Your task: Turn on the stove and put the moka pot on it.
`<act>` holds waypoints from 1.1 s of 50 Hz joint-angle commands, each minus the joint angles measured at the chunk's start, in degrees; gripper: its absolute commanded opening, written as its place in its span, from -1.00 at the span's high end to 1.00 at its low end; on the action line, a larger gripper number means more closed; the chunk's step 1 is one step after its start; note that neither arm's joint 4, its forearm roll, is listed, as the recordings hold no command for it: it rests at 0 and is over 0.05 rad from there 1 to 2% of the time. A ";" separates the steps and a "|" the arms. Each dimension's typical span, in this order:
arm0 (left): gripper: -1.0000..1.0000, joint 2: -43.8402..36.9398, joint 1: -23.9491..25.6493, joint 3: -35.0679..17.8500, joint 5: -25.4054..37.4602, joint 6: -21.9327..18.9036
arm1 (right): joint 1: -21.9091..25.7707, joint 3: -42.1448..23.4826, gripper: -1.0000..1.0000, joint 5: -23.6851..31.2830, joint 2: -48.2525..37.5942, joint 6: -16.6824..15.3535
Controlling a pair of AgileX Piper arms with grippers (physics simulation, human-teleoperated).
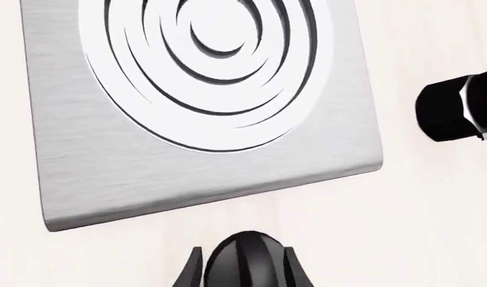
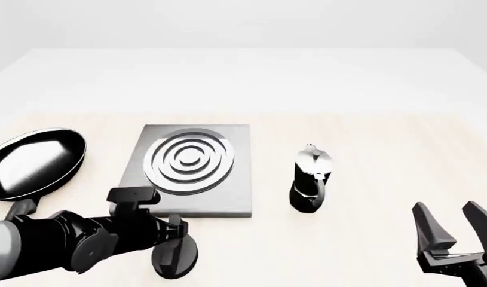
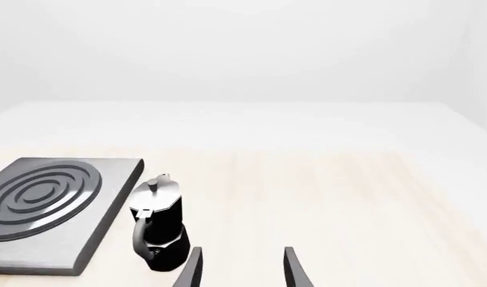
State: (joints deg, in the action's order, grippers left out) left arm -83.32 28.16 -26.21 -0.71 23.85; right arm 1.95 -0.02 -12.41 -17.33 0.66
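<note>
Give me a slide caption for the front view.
Left end effector at the stove knob; moka pot stands beside the stove.

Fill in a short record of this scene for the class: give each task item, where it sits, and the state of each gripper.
stove: grey plate with ring burner, flat on the table, nothing on it
knob: black oval, in front of the stove's near edge, between the left gripper's fingers
moka pot: upright on the table, right of the stove, apart from it
frying pan: black, left of the stove
left gripper: at the knob, fingers on either side of it
right gripper: open, near right corner, holding nothing
</note>
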 commanded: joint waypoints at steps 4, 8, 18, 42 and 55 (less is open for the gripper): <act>-1.00 0.59 -3.75 -0.45 -0.14 -2.89 | 0.06 0.00 -1.00 -0.67 -0.86 -0.05; -1.00 -0.01 -4.16 0.06 -0.95 -2.68 | 0.09 0.00 -1.00 -0.96 -1.24 -0.07; -1.00 -0.56 -6.49 4.81 -4.36 -1.37 | -0.08 -0.01 -1.00 -1.71 -2.40 -0.30; -1.00 25.85 -16.83 2.27 2.22 -17.12 | 4.64 -11.03 -1.00 9.47 -3.04 6.17; -1.00 67.18 -33.25 19.24 -6.60 -20.04 | 13.26 -26.58 -1.00 23.37 -13.77 10.36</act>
State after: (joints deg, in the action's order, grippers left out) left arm -40.75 4.59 -15.22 -4.67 7.82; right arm 10.05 -17.70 2.94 -25.79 7.69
